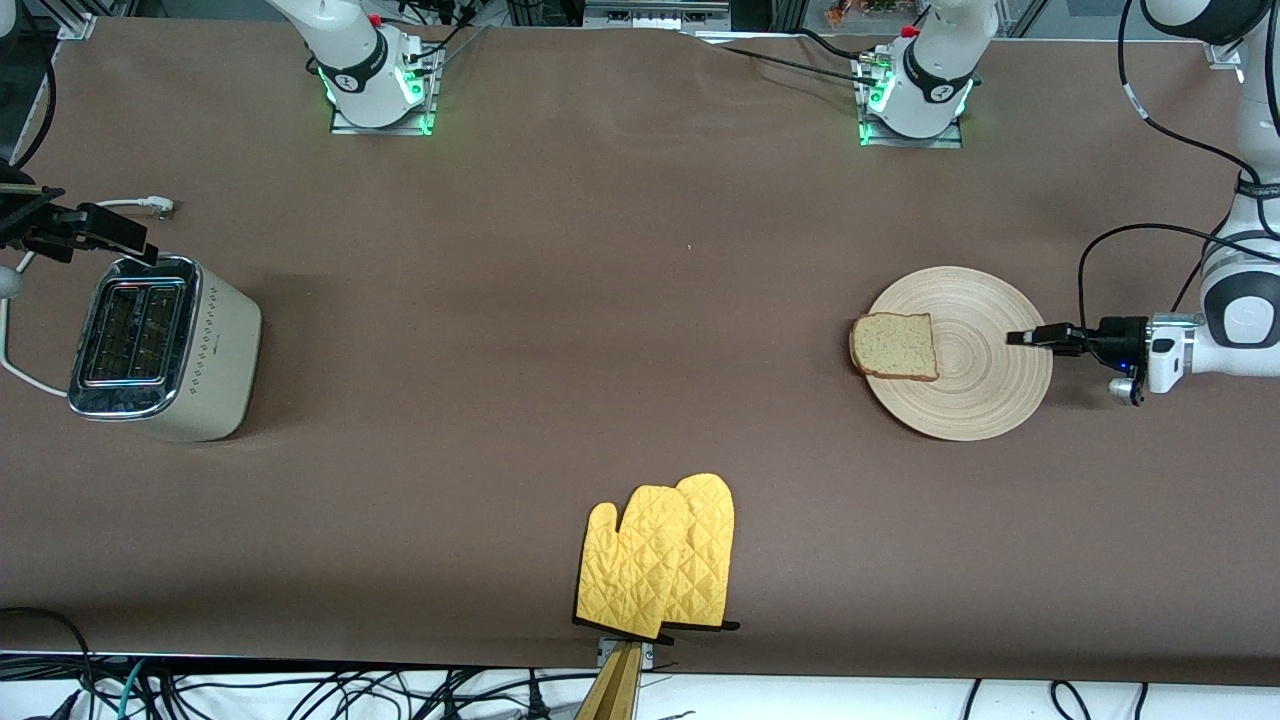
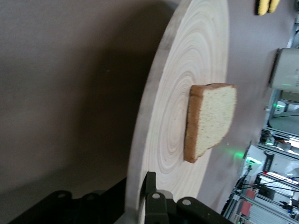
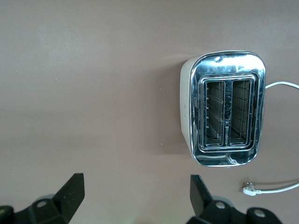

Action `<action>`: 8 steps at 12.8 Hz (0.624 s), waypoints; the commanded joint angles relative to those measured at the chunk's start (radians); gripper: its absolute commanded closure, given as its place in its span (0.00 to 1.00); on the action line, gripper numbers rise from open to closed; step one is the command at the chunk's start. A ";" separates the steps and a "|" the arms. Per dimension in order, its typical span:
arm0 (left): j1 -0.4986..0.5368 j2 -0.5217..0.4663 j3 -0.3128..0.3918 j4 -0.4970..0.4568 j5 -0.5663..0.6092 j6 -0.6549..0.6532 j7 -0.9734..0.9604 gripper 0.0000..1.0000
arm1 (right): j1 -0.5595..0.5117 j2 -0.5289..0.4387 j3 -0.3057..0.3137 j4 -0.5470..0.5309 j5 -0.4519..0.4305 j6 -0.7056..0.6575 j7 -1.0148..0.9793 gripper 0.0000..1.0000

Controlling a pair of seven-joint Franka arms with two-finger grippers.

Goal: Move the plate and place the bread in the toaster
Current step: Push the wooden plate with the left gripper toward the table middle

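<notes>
The left gripper point(image 1: 1020, 338) clamps the plate point(image 1: 985, 395) rim; it should slide level, keeping the bread point(image 1: 895, 346) aboard. The right gripper point(image 3: 135, 193) waits, fingers apart, above the toaster point(image 1: 160, 345).

Setting: robotics laboratory, staged as a kitchen scene.

Evidence of a lab:
- Two white robot arm bases point(image 1: 375, 75) and point(image 1: 915, 85), bolted to metal mounting plates with green indicator lights.
- Worktop point(image 1: 600, 300) covered in one plain brown sheet.
- Aluminium framing point(image 1: 640, 12) along the edge where the bases stand.
- Loose black cables point(image 1: 300, 690) bundled on the white floor below the edge nearest the front camera.
- Metal racking and equipment point(image 2: 275, 186), visible in the left wrist view.

Household props: cream toaster point(image 1: 160, 345) with white cord point(image 1: 20, 375), unplugged; wooden plate point(image 1: 985, 385); slice of bread point(image 1: 895, 346); yellow quilted oven mitts point(image 1: 660, 565).
</notes>
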State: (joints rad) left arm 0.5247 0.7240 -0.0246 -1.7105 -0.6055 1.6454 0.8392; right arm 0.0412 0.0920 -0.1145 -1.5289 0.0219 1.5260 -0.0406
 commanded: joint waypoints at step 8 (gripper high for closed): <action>-0.078 -0.006 -0.034 0.002 -0.173 -0.084 0.006 1.00 | -0.003 -0.002 0.001 0.009 0.010 -0.013 -0.004 0.00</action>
State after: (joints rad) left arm 0.5021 0.7291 -0.0512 -1.7066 -0.7153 1.5915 0.8391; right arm 0.0411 0.0920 -0.1146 -1.5289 0.0219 1.5259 -0.0406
